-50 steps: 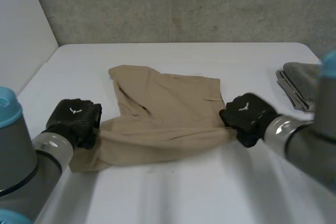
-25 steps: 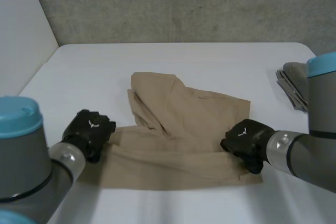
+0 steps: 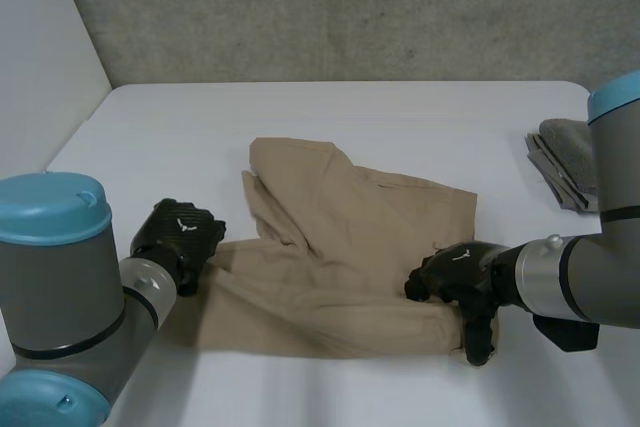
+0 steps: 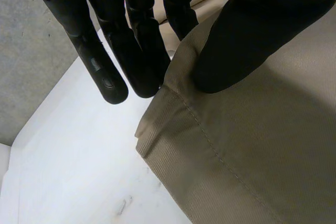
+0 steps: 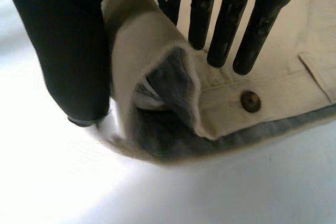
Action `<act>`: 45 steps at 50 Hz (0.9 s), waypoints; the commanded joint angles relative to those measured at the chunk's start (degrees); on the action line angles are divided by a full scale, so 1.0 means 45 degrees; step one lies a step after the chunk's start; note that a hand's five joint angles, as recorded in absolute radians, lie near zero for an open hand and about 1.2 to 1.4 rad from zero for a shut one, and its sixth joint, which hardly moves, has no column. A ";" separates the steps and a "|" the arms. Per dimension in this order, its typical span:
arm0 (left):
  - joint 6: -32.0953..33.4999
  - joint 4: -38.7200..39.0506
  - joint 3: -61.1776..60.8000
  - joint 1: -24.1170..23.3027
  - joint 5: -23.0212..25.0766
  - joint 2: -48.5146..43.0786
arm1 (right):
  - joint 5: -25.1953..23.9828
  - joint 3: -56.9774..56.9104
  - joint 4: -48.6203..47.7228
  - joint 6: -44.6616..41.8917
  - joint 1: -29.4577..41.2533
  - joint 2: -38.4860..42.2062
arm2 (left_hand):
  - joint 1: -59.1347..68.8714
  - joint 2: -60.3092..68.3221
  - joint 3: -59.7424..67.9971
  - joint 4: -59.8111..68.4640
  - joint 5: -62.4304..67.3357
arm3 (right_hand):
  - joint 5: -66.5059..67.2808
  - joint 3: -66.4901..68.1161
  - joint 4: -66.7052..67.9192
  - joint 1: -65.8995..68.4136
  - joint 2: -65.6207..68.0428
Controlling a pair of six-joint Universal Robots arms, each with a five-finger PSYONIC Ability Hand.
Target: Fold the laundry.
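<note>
Tan shorts (image 3: 340, 242) on your table (image 3: 350, 117). Left hand (image 3: 182, 235) pinches a hem; right hand (image 3: 462, 277) clamps the buttoned waistband.

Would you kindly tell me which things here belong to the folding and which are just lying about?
In the job: tan garment; left hand, pinching one end; right hand, pinching the other.
Lying about: grey cloth, untouched by the edge of the table.
</note>
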 commanded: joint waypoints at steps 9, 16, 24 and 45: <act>0.0177 0.0327 0.1121 -0.0059 0.0062 -0.1234 | -0.0054 -0.1758 -0.1047 0.0450 0.0200 0.0932 | 0.3297 0.2553 0.2630 0.2489 0.2763 | 1.1552 1.1592 1.1619 1.2298 1.1567; 0.0157 0.1205 0.5005 0.0136 -0.0406 -0.1919 | 0.1819 -0.5197 -0.3605 0.0586 0.0297 0.1011 | 0.3297 0.2553 0.2630 0.2489 0.2763 | 1.1552 1.1592 1.1619 1.2298 1.1567; 0.0137 0.4990 0.8818 0.0605 -0.0798 -0.1646 | 0.3619 -0.8775 -0.8253 0.0313 0.1294 0.1031 | 0.3297 0.2553 0.2630 0.2489 0.2763 | 1.1552 1.1592 1.1619 1.2298 1.1567; 0.0118 0.7535 0.2886 0.0508 -0.0817 0.0210 | 0.3326 -0.3760 -1.0506 0.0352 0.1568 0.0132 | 0.3297 0.2553 0.2630 0.2489 0.2763 | 1.1552 1.1592 1.1619 1.2298 1.1567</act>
